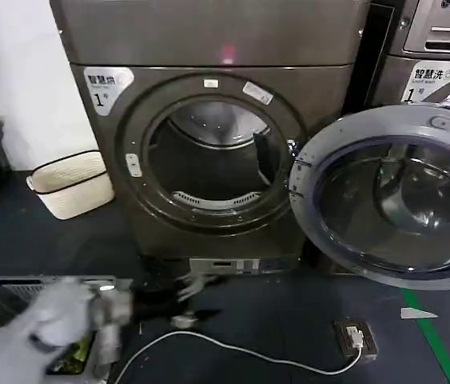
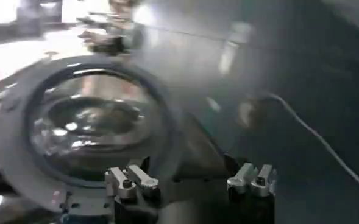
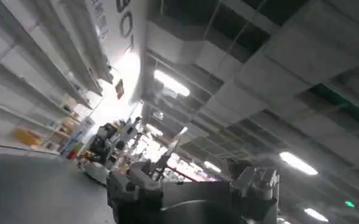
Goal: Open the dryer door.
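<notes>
The dryer door (image 1: 388, 196) hangs swung wide open to the right of the dark grey-bronze dryer (image 1: 209, 128), its grey inner side facing out and the drum (image 1: 209, 160) exposed. The left gripper (image 1: 197, 300) sits low near the floor in front, fingers spread apart, holding nothing. The right gripper (image 3: 197, 185) points up at the ceiling, jaws apart and empty
</notes>
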Tool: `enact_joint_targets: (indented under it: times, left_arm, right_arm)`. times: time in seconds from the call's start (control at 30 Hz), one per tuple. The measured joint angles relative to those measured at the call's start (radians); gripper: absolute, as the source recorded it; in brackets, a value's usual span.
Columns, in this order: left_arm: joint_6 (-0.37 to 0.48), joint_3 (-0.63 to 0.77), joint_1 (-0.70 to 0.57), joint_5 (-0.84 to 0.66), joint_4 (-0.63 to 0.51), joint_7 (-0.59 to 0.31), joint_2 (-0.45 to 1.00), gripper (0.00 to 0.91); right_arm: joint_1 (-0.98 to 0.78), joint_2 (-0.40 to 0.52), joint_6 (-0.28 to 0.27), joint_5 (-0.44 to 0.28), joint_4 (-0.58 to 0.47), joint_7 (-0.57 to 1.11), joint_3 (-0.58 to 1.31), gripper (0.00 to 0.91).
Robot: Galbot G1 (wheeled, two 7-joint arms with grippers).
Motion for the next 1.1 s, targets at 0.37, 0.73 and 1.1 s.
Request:
enact_joint_targets:
  times: [0.37,0.73,1.1]
  left_arm:
    - [-0.187,-0.331,0.235,0.650,0.101,-0.203,0.258,0.907]
    - [-0.186,-0.391,0.258,1.022,0.227,-0.247,0.282,0.907]
    - [-0.185,-0.391,0.267,1.086,0.274,-0.250,0.272,0.907]
  right_arm:
    - [0.011,-0.009,0.013,0.100,-0.011,-0.018,-0.020,0.907]
    - [0.012,0.016,0.025,0.097,0.005,-0.029,-0.028,0.907]
    - [0.016,0.032,0.038,0.097,0.011,-0.032,-0.038,0.907]
